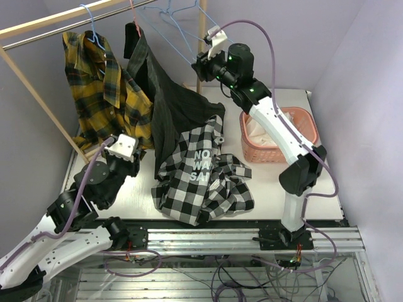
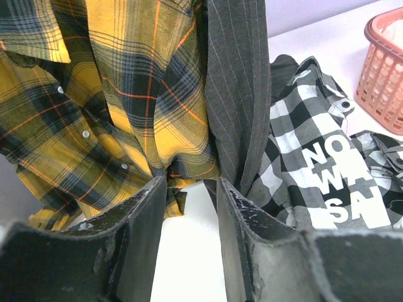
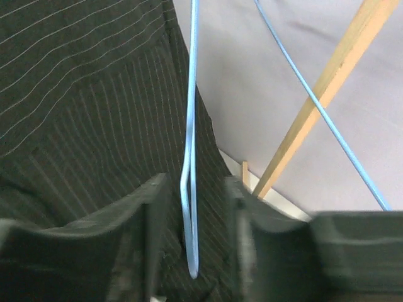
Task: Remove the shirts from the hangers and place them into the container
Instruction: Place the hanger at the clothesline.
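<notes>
Right wrist view: a blue hanger (image 3: 192, 94) is straddled, unclamped, by the parted jaws of the right gripper (image 3: 195, 182) (left gripper (image 2: 192, 185) likewise apart, empty); the hanging pinstriped shirt (image 3: 82, 113) could be snagged if yanked.

Top camera high over the near table (image 1: 271, 189) edge, looking down and forward, rack (image 1: 56, 22) at 11 o'clock, basket (image 1: 259, 153) at 2 o'clock, left wrist camera low and close, facing plaid shirt (image 2: 107, 107), basket at 2 o'clock, right wrist camera closest, on hanger (image 3: 191, 157), pinstriped shirt (image 3: 82, 126) in all three views
</notes>
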You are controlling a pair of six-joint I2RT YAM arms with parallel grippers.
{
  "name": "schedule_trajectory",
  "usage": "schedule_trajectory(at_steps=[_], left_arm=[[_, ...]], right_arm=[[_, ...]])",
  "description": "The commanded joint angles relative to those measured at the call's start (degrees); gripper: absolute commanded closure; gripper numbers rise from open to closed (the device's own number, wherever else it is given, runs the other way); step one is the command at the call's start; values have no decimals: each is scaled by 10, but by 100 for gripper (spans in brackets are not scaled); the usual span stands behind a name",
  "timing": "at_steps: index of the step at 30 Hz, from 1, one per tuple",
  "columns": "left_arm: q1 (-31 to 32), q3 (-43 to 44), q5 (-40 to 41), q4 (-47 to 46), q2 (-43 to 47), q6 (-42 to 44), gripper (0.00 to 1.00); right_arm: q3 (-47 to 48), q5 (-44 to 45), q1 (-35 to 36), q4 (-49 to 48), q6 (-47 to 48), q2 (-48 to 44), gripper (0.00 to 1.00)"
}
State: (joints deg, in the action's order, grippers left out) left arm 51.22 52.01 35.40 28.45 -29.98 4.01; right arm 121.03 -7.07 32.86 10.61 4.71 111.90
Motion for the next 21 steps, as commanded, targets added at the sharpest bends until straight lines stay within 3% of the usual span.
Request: schedule_trajectory(at_steps=[1, 7, 8, 13, 17, 21], left_arm=[[2, 0, -1, -37, 27, -18, 49], [3, -23, 27, -50, 70, -30, 49], [2, -24, 30, -47, 74, -31, 49], [2, -31, 54, -21, 86, -41, 51], [3, -48, 60, -11, 96, -52, 52], [3, -65, 59, -14, 110, -61, 53]], right_arm=[[-46, 8, 1, 3, -13, -97, 48], [-145, 10, 1, 72, -48, -214, 35], [-170, 8, 1, 80, -56, -234, 29], [-338, -15, 0, 106, -129, -346, 21], [-503, -55, 1, 59, -222, -433, 1], [-601, -57, 21, 50, -297, -474, 0]])
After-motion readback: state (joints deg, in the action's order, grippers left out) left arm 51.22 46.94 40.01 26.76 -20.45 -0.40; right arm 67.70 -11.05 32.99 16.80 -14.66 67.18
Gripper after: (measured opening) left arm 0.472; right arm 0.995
